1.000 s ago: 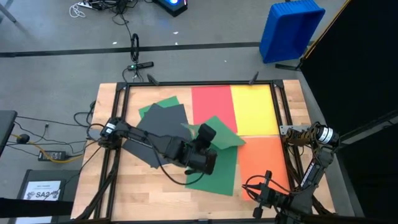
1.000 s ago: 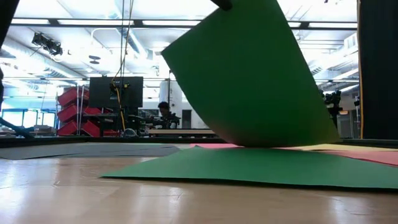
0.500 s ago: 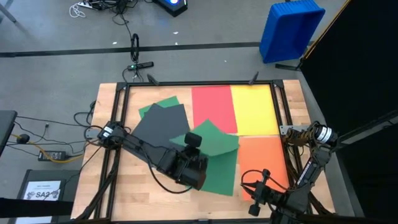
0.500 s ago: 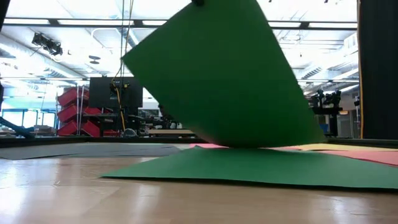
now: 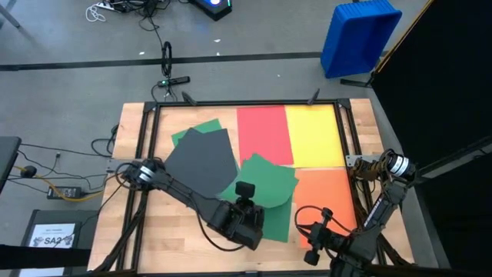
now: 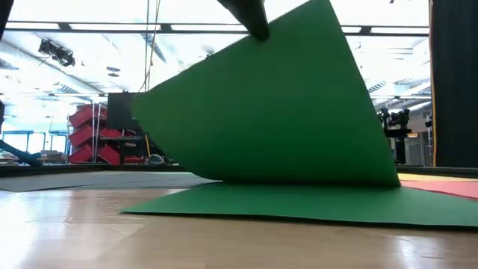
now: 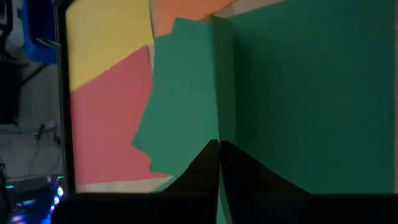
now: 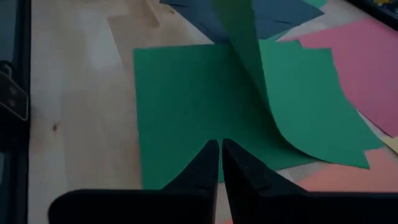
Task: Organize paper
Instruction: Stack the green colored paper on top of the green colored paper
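left gripper [image 5: 245, 201] pinched shut on lifted green sheet [image 5: 269, 178] mid-table above a flat green sheet [image 6: 299, 205], right gripper [image 5: 311, 255] closed, idle at near edge; red [image 5: 261, 132], yellow [image 5: 314, 135], orange [image 5: 323, 196] laid out, greens and dark grey sheet [image 5: 201, 158] unsorted

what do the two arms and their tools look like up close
Both arms are dark, near black, and jointed, with loose black cables looping beside them. The left tool sits ahead of a boxy black wrist block; the right arm has a silver ringed joint. Each tool, like the right tool, ends in two tapered dark fingers.
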You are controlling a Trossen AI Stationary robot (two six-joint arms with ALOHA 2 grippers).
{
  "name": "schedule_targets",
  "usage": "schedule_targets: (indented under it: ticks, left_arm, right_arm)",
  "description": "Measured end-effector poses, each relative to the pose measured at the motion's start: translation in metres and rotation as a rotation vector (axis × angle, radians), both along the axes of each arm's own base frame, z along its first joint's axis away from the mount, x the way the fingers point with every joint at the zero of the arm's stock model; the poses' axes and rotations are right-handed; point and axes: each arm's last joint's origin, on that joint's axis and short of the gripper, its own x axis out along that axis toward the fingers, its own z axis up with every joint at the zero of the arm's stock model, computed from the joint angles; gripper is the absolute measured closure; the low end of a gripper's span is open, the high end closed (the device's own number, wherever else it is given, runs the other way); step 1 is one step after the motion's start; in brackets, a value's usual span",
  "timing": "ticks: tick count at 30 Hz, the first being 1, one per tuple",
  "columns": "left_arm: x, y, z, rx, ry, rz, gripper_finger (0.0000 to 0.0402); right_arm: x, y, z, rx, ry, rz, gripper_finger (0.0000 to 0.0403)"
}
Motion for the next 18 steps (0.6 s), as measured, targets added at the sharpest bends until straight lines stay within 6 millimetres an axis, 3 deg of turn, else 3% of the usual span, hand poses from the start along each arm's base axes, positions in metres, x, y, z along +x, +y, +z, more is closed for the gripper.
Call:
schedule_targets:
  ticks: [18]
  left_arm:
    - [0.004, -0.008, -0.003, -0.161, -0.229, 0.269, 0.0402]
  right_arm:
    - [0.019, -0.017, -0.005, 0.085, 0.202, -0.088, 0.0403]
